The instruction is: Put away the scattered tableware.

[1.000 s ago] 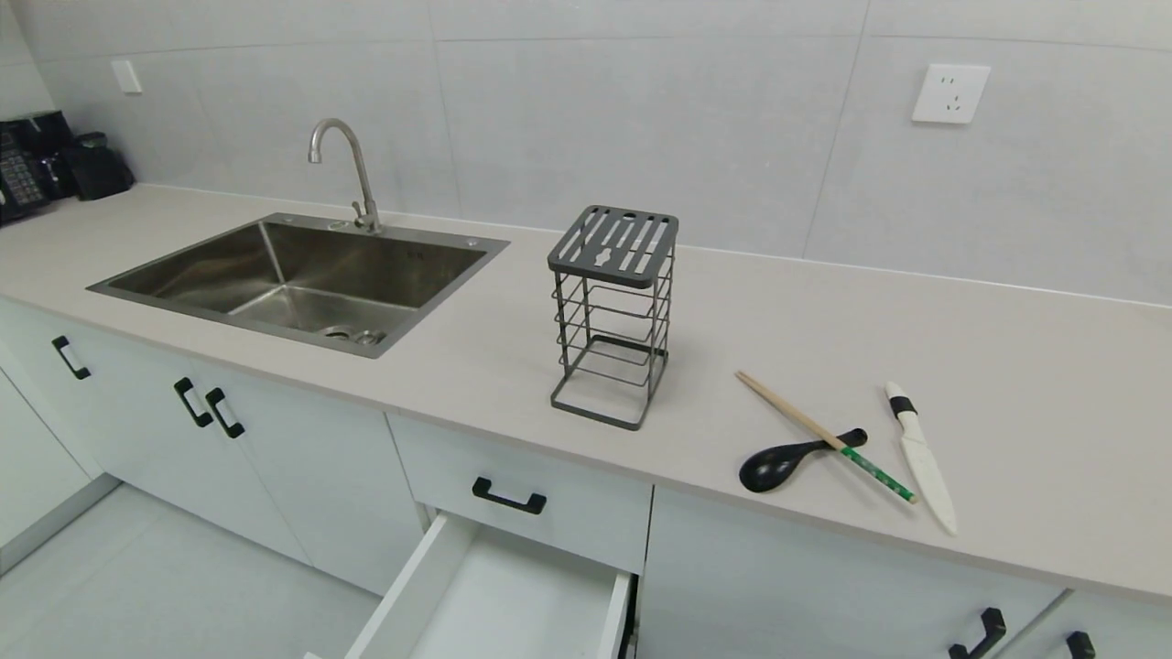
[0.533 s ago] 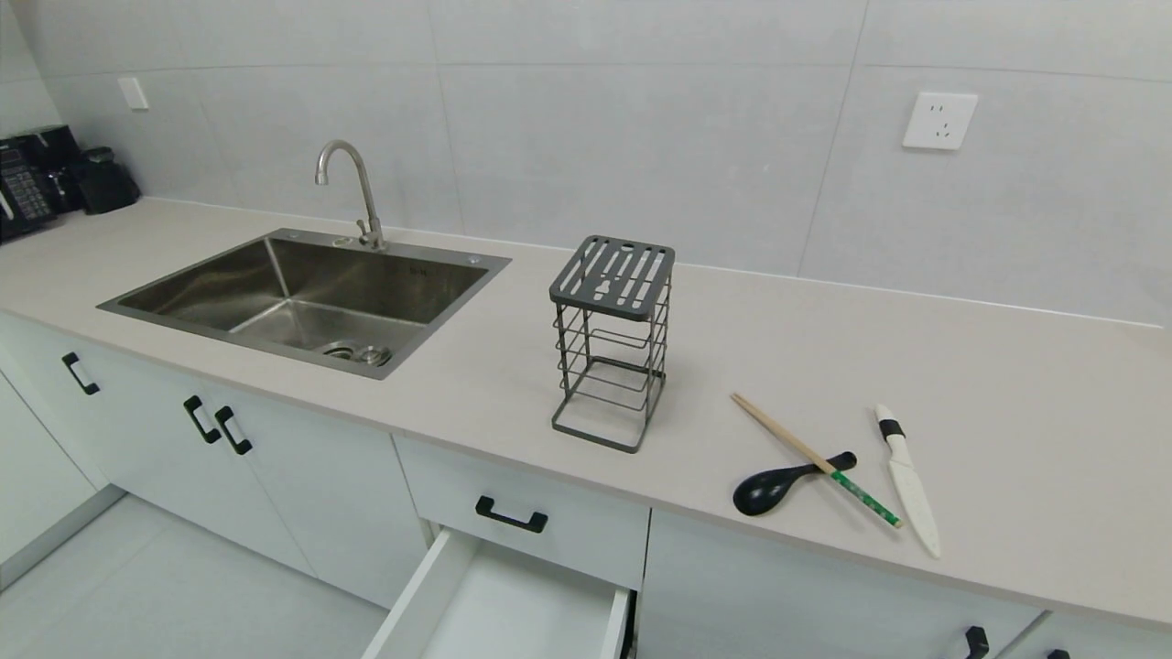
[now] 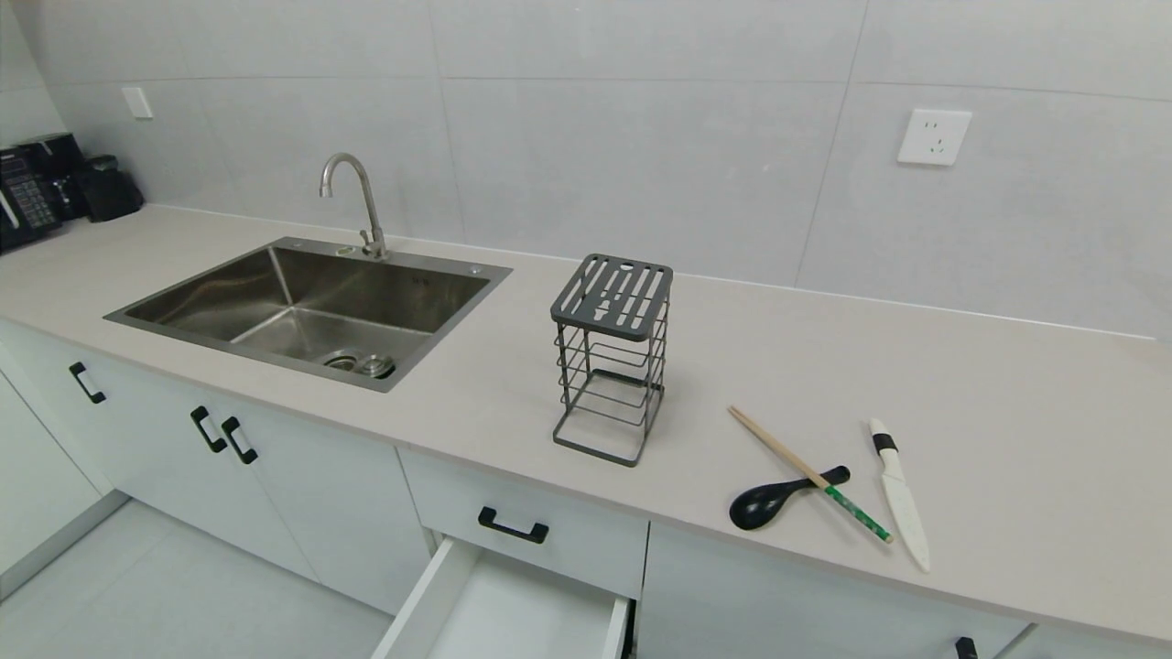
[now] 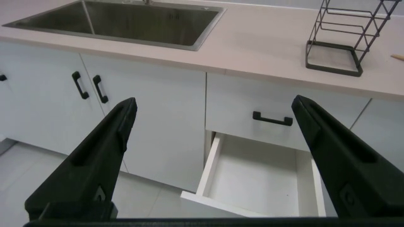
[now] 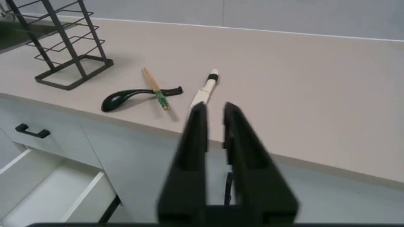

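Observation:
On the counter's right part lie a black spoon (image 3: 778, 499), a pair of wooden chopsticks (image 3: 806, 471) crossing its handle, and a white knife (image 3: 899, 494) beside them. A dark wire rack (image 3: 612, 357) with a slotted top stands upright left of them. In the right wrist view my right gripper (image 5: 214, 110) hangs off the counter's front edge, slightly open and holding nothing, with the spoon (image 5: 126, 98), chopsticks (image 5: 154, 88) and knife (image 5: 205, 91) beyond it. My left gripper (image 4: 214, 104) is wide open in front of the cabinets, facing an open drawer (image 4: 205, 170).
A steel sink (image 3: 302, 307) with a faucet (image 3: 352, 197) is set into the counter at the left. The white drawer (image 3: 417, 604) stands pulled out below the rack. Black appliances (image 3: 55, 178) sit at the far left. The wall carries a socket (image 3: 934, 137).
The whole head picture has shifted downward, so the camera has moved. The tableware and the rack keep their places on the counter.

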Controlling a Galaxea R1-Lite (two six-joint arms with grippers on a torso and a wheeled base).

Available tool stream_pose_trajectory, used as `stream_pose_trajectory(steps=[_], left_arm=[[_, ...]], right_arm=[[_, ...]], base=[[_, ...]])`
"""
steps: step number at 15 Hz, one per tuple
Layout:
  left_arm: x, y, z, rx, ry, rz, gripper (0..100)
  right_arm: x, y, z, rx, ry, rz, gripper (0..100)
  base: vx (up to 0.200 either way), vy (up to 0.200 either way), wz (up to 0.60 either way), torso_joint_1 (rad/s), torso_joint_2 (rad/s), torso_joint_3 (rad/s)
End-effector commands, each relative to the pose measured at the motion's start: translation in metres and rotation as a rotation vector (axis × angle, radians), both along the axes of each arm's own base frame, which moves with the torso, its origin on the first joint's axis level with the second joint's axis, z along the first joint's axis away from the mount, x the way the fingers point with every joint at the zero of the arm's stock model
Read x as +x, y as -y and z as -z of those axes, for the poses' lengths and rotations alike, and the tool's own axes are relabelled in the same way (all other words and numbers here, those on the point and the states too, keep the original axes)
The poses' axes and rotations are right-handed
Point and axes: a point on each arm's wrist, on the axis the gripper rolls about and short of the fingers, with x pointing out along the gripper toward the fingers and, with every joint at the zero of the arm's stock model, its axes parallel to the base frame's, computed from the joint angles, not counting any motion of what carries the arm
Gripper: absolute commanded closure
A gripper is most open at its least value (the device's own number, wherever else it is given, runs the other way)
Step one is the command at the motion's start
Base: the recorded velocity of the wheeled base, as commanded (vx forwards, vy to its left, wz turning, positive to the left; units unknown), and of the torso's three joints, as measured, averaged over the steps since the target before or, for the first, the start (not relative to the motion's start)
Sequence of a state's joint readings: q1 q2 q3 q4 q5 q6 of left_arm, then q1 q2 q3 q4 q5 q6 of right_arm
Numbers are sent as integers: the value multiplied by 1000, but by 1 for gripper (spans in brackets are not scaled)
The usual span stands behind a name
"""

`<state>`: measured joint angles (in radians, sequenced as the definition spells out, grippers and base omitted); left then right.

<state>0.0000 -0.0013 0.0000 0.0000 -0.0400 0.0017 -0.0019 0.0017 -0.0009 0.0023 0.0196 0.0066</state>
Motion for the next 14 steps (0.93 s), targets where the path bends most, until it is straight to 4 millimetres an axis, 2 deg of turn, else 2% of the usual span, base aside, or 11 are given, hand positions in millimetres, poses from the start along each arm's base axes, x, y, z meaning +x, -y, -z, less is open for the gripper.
stream_pose_trajectory(steps=[1, 3, 4, 5, 6, 7, 8, 11, 12, 13, 14], left_arm=[[0, 0, 0, 0, -1, 0, 0], [0, 0, 0, 0, -1, 0, 0], [0, 0, 0, -2, -1, 1, 0], [0, 0, 0, 0, -1, 1, 0], [0, 0, 0, 0, -1, 0, 0], [0, 0, 0, 0, -1, 0, 0], [0, 0, 0, 0, -1, 1, 0], [0, 0, 0, 0, -1, 0, 0], [0, 0, 0, 0, -3, 1, 0], [0, 0, 0, 0, -1, 0, 0], [0, 0, 0, 0, -1, 1, 0]], right_arm=[[0, 0, 0, 0, 2, -1, 0], [0, -1, 0, -8, 5, -24, 0], [-3, -1, -18, 12, 113, -49, 0], [-10, -3, -60, 2, 254, -116, 0], [-1, -6, -96, -10, 223, -232, 0], [10, -8, -116, -14, 183, -330, 0], [29, -9, -119, -6, 81, -389, 0], [81, -12, -107, 8, -213, -507, 0], [91, -14, -103, 14, -272, -536, 0], [116, -23, -97, 9, -395, -591, 0], [126, -26, -94, 4, -443, -581, 0]], base=[[0, 0, 0, 0, 0, 0], [0, 0, 0, 0, 0, 0], [0, 0, 0, 0, 0, 0], [0, 0, 0, 0, 0, 0], [0, 0, 0, 0, 0, 0], [0, 0, 0, 0, 0, 0], [0, 0, 0, 0, 0, 0], [0, 0, 0, 0, 0, 0], [0, 0, 0, 0, 0, 0], [0, 0, 0, 0, 0, 0], [0, 0, 0, 0, 0, 0]])
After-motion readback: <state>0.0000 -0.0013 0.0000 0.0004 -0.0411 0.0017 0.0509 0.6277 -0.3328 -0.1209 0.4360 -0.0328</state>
